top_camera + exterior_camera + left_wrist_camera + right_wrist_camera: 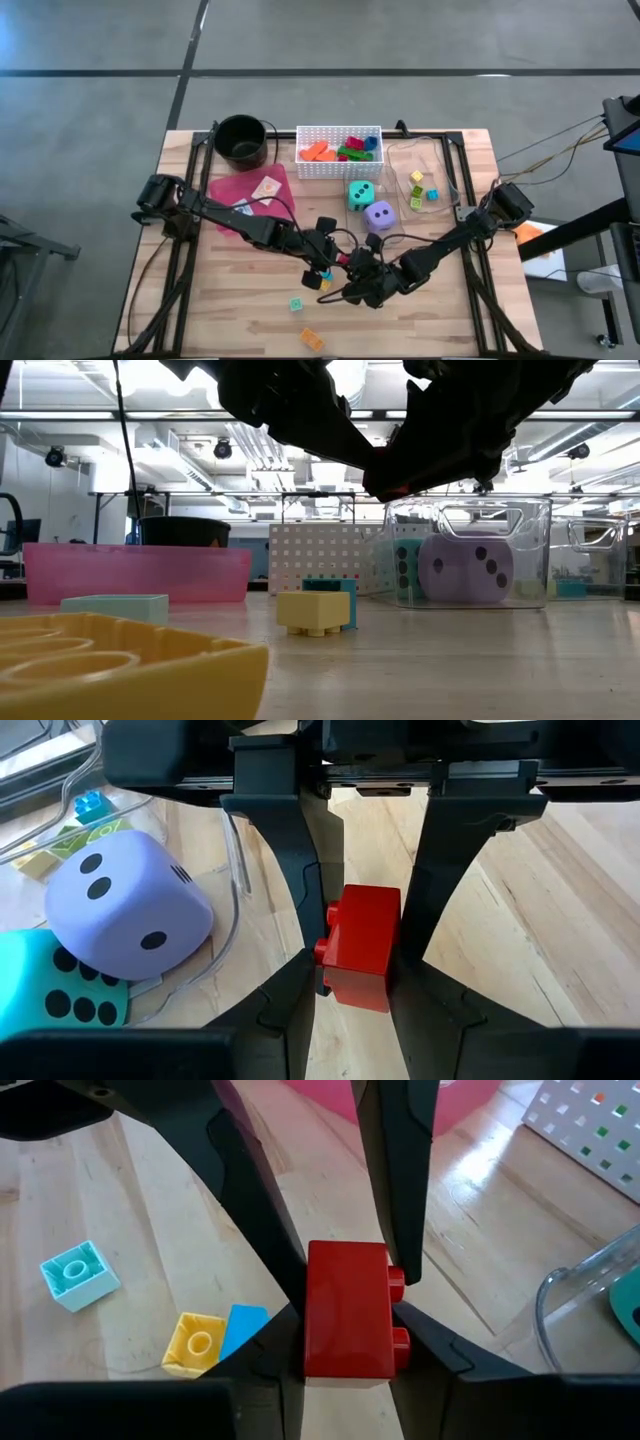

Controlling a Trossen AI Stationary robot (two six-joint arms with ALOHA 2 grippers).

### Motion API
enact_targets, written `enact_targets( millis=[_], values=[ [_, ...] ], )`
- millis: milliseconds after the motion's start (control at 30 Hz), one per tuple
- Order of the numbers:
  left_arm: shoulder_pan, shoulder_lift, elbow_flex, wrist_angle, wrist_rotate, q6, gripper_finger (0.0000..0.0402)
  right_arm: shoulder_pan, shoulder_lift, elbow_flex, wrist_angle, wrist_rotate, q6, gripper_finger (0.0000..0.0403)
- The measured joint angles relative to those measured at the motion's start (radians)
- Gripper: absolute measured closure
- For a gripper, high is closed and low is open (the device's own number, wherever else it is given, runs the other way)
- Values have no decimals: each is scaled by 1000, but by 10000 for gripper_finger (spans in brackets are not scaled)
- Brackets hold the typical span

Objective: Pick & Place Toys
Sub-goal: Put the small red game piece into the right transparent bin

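With my left gripper (pixel 355 955) and right gripper (pixel 345 1320) both pinching the same red block (pixel 358 948) above mid-desk (pixel 250 300), I judged an uneven release might drop it.

A red block (pixel 360 945) sits between black fingers (pixel 290 870). The purple die (pixel 379 214) carries black dots, as does the teal die (pixel 361 195) beside it. On the pale wood table (pixel 520 300) lie a yellow block (pixel 195 1344), a blue one (pixel 244 1323), a light teal one (pixel 76 1273) and an orange one (pixel 312 339). The white perforated basket (pixel 340 168) holds orange, red, green and blue pieces. The tray (pixel 228 188) is pink, the pot (pixel 241 141) black.
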Motion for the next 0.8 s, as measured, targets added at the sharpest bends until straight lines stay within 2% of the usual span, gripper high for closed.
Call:
enact_targets(
  millis=[200, 567, 800],
  values=[
    [-2, 0, 0, 0, 0, 0, 271, 0, 0, 0, 2, -1, 0, 296],
    [-5, 0, 0, 0, -4, 0, 165, 0, 0, 0, 1, -5, -1, 296],
    [-6, -15, -1, -34, -18, 0, 138, -1, 0, 0, -4, -4, -1, 296]
  ],
)
